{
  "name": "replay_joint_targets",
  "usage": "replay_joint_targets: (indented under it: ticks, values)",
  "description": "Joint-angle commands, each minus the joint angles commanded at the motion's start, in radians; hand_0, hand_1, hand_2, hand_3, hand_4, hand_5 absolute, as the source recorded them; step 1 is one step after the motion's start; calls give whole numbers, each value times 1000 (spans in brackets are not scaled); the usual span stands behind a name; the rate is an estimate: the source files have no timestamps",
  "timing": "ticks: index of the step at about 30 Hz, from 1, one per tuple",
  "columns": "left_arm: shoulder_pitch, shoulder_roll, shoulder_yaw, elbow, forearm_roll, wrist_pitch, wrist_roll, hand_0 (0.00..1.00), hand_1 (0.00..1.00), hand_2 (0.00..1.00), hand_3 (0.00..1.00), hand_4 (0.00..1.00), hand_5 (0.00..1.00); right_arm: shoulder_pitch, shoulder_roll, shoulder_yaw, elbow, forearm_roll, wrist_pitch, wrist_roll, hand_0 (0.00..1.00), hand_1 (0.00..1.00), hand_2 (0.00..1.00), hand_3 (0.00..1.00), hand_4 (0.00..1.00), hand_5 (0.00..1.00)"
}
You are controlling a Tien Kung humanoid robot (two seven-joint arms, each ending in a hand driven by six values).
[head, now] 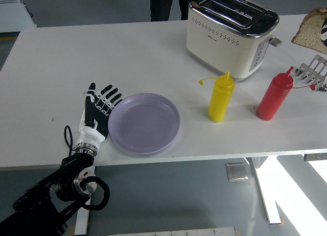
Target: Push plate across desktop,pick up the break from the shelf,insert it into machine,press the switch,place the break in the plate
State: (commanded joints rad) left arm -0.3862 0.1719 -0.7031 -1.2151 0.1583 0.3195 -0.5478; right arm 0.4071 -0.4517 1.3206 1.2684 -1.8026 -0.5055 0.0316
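Shallow round lilac plate (144,123) lay empty near the white table (61,62) front edge, left hand (98,112) flat, fingers spread against its rim, brown bread slice (310,30) aloft at right edge above metal rack (312,72), right hand's grip hidden, cream toaster (230,31) slots empty, yellow squeeze bottle (220,98), red squeeze bottle (274,96), grey floor beyond.

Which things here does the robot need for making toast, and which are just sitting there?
Needed: purple plate, left hand beside it, bread slice, metal rack, toaster.
Just sitting: yellow squeeze bottle, red squeeze bottle.
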Motion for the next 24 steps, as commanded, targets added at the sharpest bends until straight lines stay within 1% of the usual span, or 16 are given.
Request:
replay_joint_targets:
  ticks: [2,7,8,13,14,16,19,20,24]
  values:
    - [3,1,-8,-8,7,8,-4,745,682,638,621,678,914,2,-5,3,24,-6,2,-6,574,558,513,496,429,30]
    - [15,9,-50,-38,32,36,-22,745,682,638,621,678,914,13,-22,3,96,-1,6,-27,574,558,513,496,429,30]
    - [18,12,-62,-44,37,41,-26,745,681,638,621,679,912,17,-26,1,110,4,6,-34,556,552,525,504,243,2]
    - [32,22,-110,-70,53,53,-35,745,681,638,621,679,912,32,-41,-6,153,38,1,-63,556,552,525,504,243,2]
    - [35,24,-118,-74,55,54,-35,745,684,639,622,678,911,35,-43,-7,159,42,-1,-68,516,534,514,487,204,2]
    - [42,29,-137,-85,62,57,-35,745,684,639,622,678,911,43,-50,-9,172,52,-7,-79,516,534,514,487,204,2]
    - [55,39,-179,-108,79,59,-34,745,684,639,622,678,911,70,-63,-21,199,81,-20,-116,516,534,514,487,204,2]
    - [58,42,-193,-115,85,61,-34,746,685,639,623,679,912,81,-67,-28,207,95,-25,-131,517,516,510,483,157,2]
    - [74,58,-250,-147,111,65,-33,746,685,639,623,679,912,127,-80,-57,230,153,-45,-191,517,516,510,483,157,2]
